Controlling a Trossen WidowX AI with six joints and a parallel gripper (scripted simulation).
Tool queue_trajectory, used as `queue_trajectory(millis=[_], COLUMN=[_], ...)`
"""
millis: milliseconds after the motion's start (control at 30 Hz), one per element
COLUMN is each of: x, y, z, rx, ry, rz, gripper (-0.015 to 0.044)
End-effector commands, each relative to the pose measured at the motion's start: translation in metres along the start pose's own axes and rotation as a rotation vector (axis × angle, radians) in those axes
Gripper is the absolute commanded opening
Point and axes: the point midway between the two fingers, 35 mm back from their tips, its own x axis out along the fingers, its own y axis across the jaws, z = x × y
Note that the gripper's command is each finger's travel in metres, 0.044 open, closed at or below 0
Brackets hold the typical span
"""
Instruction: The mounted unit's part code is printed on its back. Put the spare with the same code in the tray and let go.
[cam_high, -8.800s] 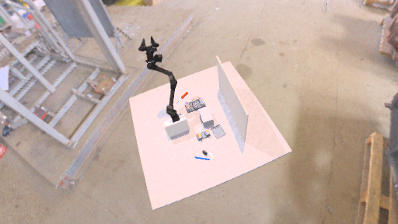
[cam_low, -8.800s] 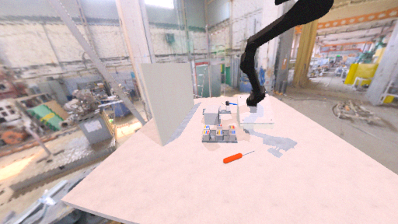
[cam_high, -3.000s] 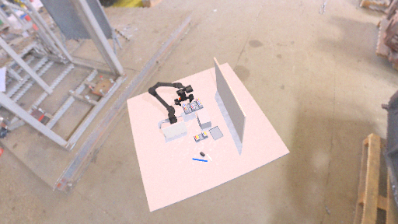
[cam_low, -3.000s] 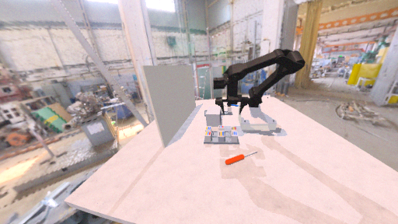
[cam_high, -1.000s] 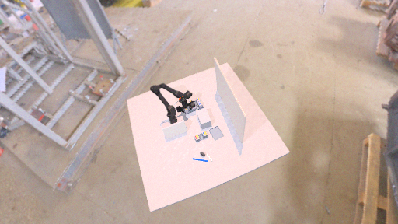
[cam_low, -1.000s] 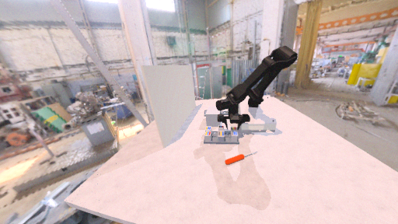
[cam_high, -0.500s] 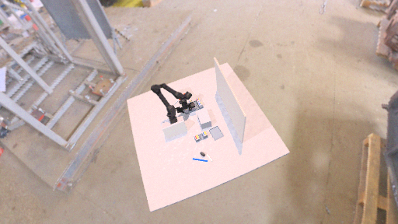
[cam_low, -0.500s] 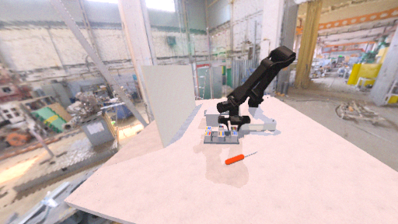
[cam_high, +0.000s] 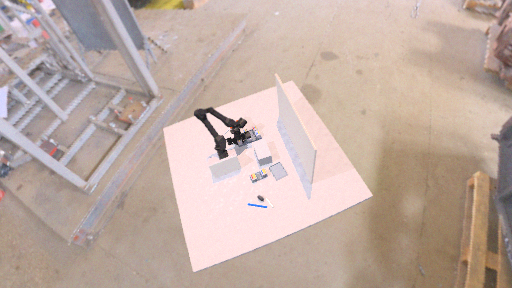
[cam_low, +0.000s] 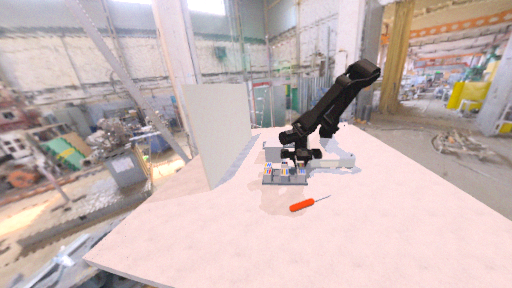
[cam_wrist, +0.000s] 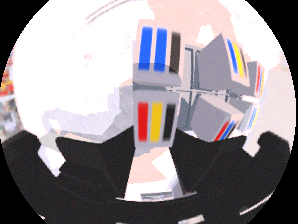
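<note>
A cluttered workshop hall surrounds a pale pink table top (cam_low: 400, 210), on which a tall grey panel (cam_low: 220, 130) stands upright. Beside the panel, toward the arm's base, the gripper (cam_low: 299, 159) reaches down into a low grey rack of spares (cam_low: 285, 176), small grey blocks with coloured stripe codes. In the wrist view it is closed on one spare (cam_wrist: 157, 121) striped red, yellow and black, with a blue-and-black striped spare (cam_wrist: 158, 50) just behind it and others to the side. An orange-handled screwdriver (cam_low: 303, 204) lies near the rack, away from the panel. The step in hand looks like the pick-up from the rack. Whether this code matches the mounted unit cannot be told here. Next, the spare must be lifted straight out, carried to the grey tray (cam_high: 278, 171) near the panel's foot, and released.
</note>
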Motion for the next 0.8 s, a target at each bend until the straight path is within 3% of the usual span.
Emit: queue_trajectory(millis=[0, 233, 767], x=[0.000, -0.003, -0.073], y=[0.000, -0.001, -0.002], z=[0.000, 0.000, -0.001], rx=[-0.001, -0.001, 0.002], ry=[0.000, 0.001, 0.009], rz=[0.000, 0.000, -0.001], gripper=[0.0000, 0.0000, 0.0000])
